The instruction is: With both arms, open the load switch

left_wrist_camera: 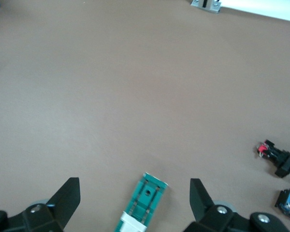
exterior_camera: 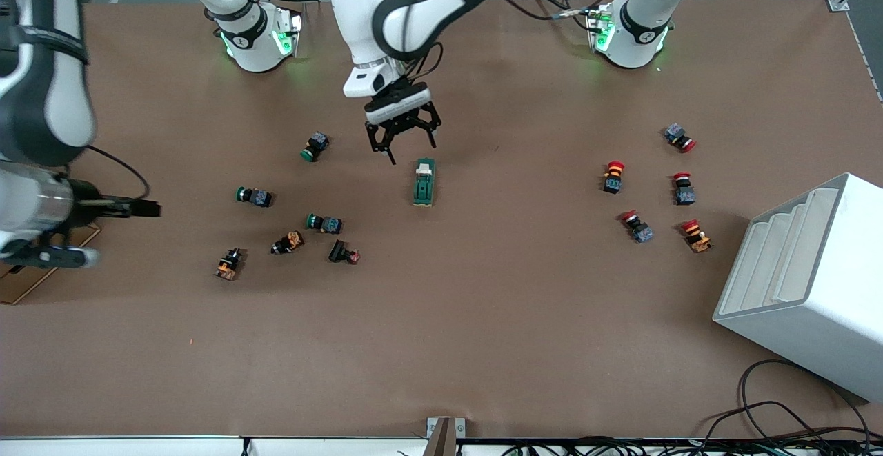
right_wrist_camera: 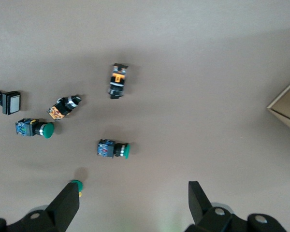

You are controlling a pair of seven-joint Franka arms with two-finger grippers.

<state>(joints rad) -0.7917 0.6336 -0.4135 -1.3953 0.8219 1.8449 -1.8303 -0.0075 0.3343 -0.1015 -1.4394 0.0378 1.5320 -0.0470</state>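
Observation:
The load switch (exterior_camera: 423, 181) is a dark-green block lying flat near the middle of the table, with its white piece at the end toward the robot bases. My left gripper (exterior_camera: 405, 147) hangs open well above that white end. In the left wrist view the load switch (left_wrist_camera: 147, 198) lies between the spread fingers of the left gripper (left_wrist_camera: 134, 182), touching neither. My right gripper (exterior_camera: 121, 233) is held high over the right arm's end of the table. In its wrist view the right gripper (right_wrist_camera: 134, 185) is open and empty.
Green-capped push buttons (exterior_camera: 253, 196) and black-and-orange parts (exterior_camera: 229, 263) lie scattered toward the right arm's end. Several red mushroom buttons (exterior_camera: 612, 176) lie toward the left arm's end, next to a white slotted box (exterior_camera: 807, 283). A cardboard piece (exterior_camera: 27, 283) lies at the table edge.

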